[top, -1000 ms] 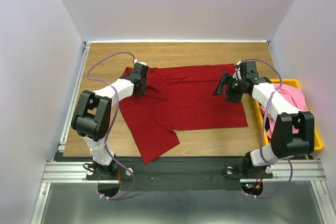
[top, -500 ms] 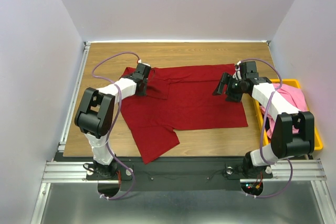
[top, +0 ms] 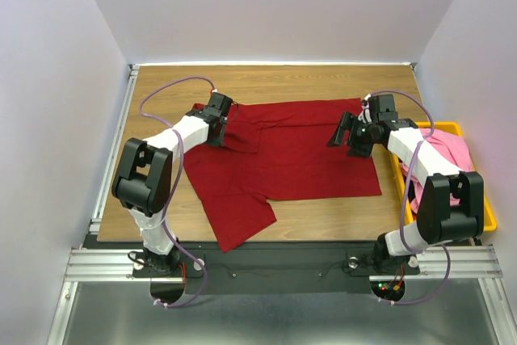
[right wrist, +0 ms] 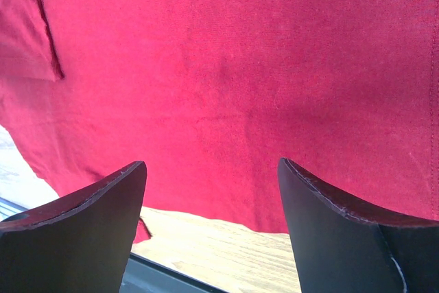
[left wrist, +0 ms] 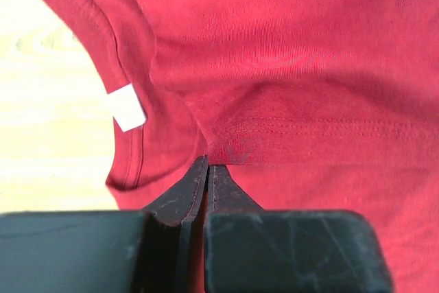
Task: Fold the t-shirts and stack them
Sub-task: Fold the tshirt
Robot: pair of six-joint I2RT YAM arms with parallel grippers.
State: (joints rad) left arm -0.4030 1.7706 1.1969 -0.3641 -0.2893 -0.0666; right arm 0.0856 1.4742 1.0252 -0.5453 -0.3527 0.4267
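left gripper (left wrist: 208, 164): jaws pressed together on a puckered corner of a stitched sleeve hem of the dark red t-shirt (top: 299, 155). just beside the tips the collar curves away, carrying the white neck label (left wrist: 127, 109). that sleeve lies doubled over onto the shirt's body. right gripper (right wrist: 211, 164): jaws wide apart, holding nothing, poised over the flat cloth at the shirt's other end, with its hem and a strip of bare wood below them in the wrist view. the shirt lies spread across the middle of the tabletop (top: 323, 82), collar toward the left edge, bottom hem toward the right edge, the second sleeve splayed toward the near edge. a yellow bin (top: 452, 127) sits against the right edge, with a pink t-shirt (top: 448, 151) bunched inside it.
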